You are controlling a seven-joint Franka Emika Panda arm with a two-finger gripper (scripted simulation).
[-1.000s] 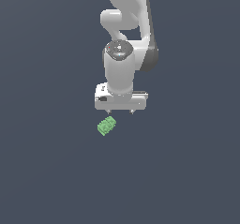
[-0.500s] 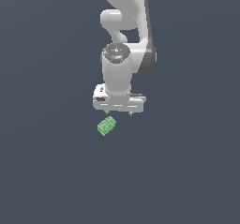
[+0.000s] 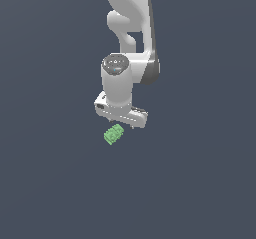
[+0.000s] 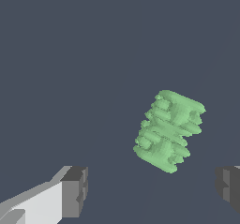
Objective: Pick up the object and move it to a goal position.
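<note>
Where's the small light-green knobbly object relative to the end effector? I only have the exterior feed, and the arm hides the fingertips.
Observer: In the wrist view the small light-green knobbly object sits apart from both fingers, nearer the one at the frame edge; neither touches it.
Operator: End effector open or shut?
Observer: The end effector is open; the gap between the dark pads is wider than the object.
Operator: Is the object square to the pads?
Observer: No, it lies tilted against the line between the pads, long side slanted.
Operator: Is it actually between them yet?
Observer: Not yet. It shows wholly beyond the fingertips, so I'd guess more descent is needed.
</note>
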